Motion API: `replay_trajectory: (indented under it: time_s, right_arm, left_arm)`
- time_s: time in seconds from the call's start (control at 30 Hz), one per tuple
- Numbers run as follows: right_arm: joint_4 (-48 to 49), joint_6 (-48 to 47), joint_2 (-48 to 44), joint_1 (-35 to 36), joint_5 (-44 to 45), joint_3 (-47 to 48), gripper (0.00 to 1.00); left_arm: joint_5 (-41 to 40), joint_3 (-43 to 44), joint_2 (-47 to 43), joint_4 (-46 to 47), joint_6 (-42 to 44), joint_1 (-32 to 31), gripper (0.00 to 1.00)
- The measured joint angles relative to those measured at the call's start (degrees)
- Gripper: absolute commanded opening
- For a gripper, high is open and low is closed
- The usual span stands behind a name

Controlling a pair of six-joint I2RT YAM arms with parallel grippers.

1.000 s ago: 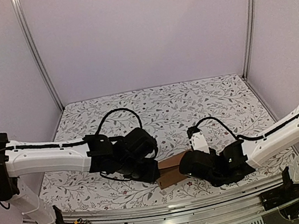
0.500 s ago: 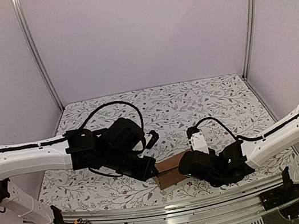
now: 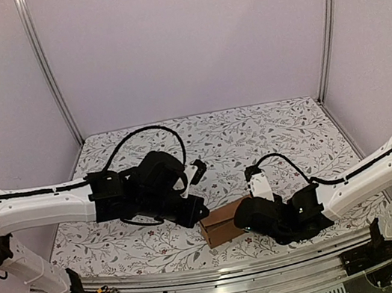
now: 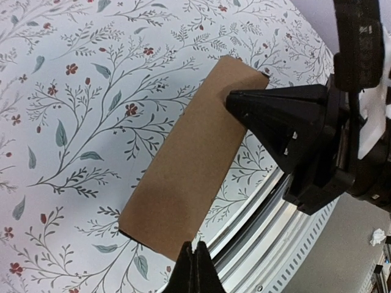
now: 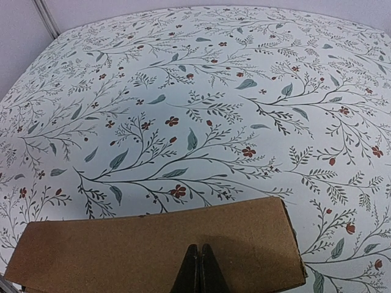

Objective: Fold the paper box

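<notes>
Floral tabletop (image 3: 269,130) under paper box (image 3: 221,225)

No writing, label, brand, number or sign can be read in any view. The paper box (image 4: 195,152) shows only plain brown faces, and the bench (image 5: 183,73) cover carries nothing but a printed pattern of leafy twigs and small red flowers

open room over the table (image 3: 254,129) beyond the paper box (image 3: 221,222); left fingers (image 4: 194,268) and right fingers (image 4: 263,107) crowd its ends.
</notes>
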Motion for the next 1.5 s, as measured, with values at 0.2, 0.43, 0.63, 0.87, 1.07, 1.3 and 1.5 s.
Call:
replay_trajectory:
  time_s: [0.2,0.43,0.63,0.87,1.07,1.3,1.5]
  right_arm:
    - [-0.07,-0.24,0.13,0.0,-0.11,0.17,0.0]
    - [-0.2,-0.57,0.13,0.0,-0.11,0.26,0.0]
    - [-1.66,-2.12,-0.79,-0.17,-1.46,0.68,0.0]
    - [-9.05,-8.11,-7.72,-0.59,-6.01,1.99,0.0]
    - [-12.22,-12.63,-16.94,-3.96,-9.07,2.95,0.0]
    - [-14.38,-15.3,-20.94,-9.88,-14.16,2.71,0.0]
    - [-15.19,-15.89,-19.87,-12.15,-18.47,1.95,0.0]
  left_arm:
    - [2.14,-7.54,1.84,4.72,-2.01,0.04,0.0]
    - [2.6,-11.56,0.42,9.75,-4.02,0.13,0.0]
    - [2.21,-11.91,0.2,10.05,-4.46,0.13,0.0]
    - [1.55,-11.91,0.2,10.08,-4.48,0.13,0.0]
    - [1.49,-11.91,0.2,10.08,-4.46,0.13,0.0]
    - [1.51,-10.78,0.2,7.91,-4.0,0.13,0.0]
    - [1.51,-6.32,0.2,2.86,-2.34,0.13,0.0]
